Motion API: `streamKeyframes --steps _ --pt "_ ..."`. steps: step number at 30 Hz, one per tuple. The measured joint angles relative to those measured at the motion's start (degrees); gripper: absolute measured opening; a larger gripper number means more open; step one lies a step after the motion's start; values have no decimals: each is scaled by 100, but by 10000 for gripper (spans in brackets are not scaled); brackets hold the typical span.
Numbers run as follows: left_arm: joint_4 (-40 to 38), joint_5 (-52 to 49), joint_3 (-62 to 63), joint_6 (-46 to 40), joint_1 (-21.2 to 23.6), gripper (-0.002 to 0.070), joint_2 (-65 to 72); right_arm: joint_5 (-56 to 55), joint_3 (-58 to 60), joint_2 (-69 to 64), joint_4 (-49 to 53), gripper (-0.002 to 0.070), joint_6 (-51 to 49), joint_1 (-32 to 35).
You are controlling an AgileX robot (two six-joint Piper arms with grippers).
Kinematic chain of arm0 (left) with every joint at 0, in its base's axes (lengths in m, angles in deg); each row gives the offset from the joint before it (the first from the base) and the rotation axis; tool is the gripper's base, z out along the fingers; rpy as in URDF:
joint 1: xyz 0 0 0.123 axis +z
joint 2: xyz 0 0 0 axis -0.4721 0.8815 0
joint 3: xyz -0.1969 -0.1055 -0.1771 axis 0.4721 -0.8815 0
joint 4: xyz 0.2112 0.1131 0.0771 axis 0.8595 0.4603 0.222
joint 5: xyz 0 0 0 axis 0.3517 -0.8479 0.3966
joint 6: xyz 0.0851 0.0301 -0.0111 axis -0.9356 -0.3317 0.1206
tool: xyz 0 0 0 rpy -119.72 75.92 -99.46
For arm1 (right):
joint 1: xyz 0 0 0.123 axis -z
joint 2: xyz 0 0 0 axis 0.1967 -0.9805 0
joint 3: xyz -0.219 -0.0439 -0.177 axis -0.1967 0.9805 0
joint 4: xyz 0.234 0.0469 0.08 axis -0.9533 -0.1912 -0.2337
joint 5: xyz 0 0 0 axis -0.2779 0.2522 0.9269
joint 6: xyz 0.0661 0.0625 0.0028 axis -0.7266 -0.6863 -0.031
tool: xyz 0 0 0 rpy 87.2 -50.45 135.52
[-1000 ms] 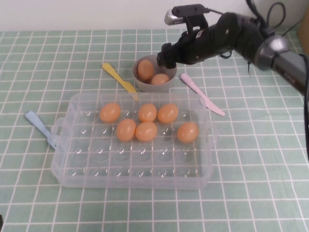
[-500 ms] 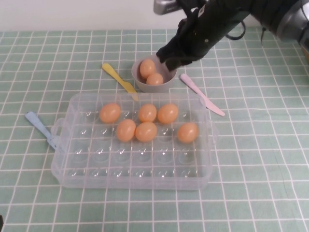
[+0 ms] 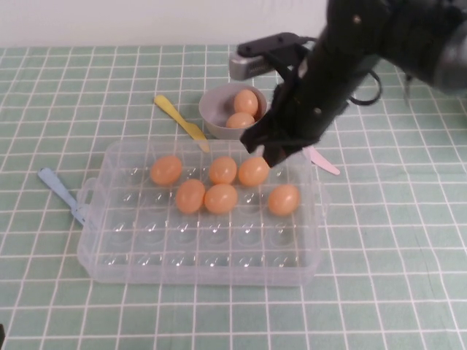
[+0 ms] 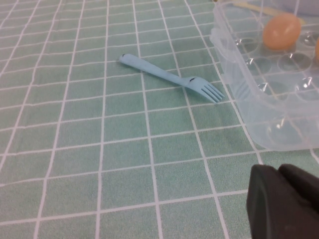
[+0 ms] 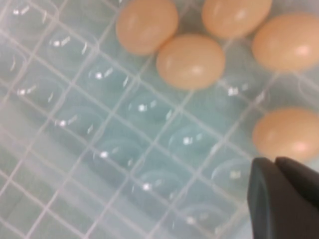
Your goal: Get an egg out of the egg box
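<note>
Six eggs sit in the upper half of the egg box (image 3: 95, 251), near the middle of the high view; the egg (image 3: 253, 171) at the upper right of the cluster lies directly under the right tool (image 3: 264, 152). That tool hangs over the box's far edge, empty; how far it is open cannot be told. Two more eggs rest in a grey bowl (image 3: 213, 117) just above the box. The left tool (image 4: 286, 201) hovers over the green checked surface (image 3: 394, 248) near a blue fork (image 4: 172, 78); its opening cannot be told.
</note>
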Motion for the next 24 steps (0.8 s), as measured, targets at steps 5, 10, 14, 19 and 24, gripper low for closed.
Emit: streamKeyframes --steps 5,10,14,19,24 --pt "0 0 0 0 0 -3 0 -564 1516 1194 231 -16 -338 -3" --pt "0 0 0 0 0 -3 0 -616 2595 2314 792 -16 -760 -3" --pt "0 0 0 0 0 -3 0 -628 3403 3253 1071 -16 -881 -3" --pt "0 0 0 0 0 -3 0 -551 4263 4286 1128 -16 -881 -3" --pt "0 0 0 0 0 -3 0 -230 4501 4903 1244 -16 -881 -3"
